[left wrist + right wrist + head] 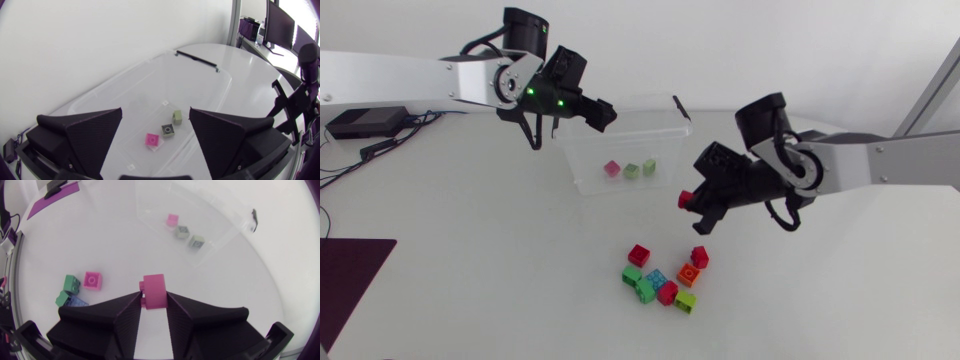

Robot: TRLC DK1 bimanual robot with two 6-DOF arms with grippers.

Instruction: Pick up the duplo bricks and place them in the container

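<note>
Clamping a red brick (155, 287), the right gripper (154, 299) hangs beside the container (582, 162); the left gripper (155, 114) gapes empty above it.

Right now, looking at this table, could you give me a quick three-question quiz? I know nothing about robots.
1. True or false: the left claw, above the clear container, is holding a brick.
2. How many bricks lie inside the container?
3. What colour is the brick gripped in the right claw? A blue, B red, C yellow.
Key: 1 false, it is open and empty; 2 three; 3 B.
</note>
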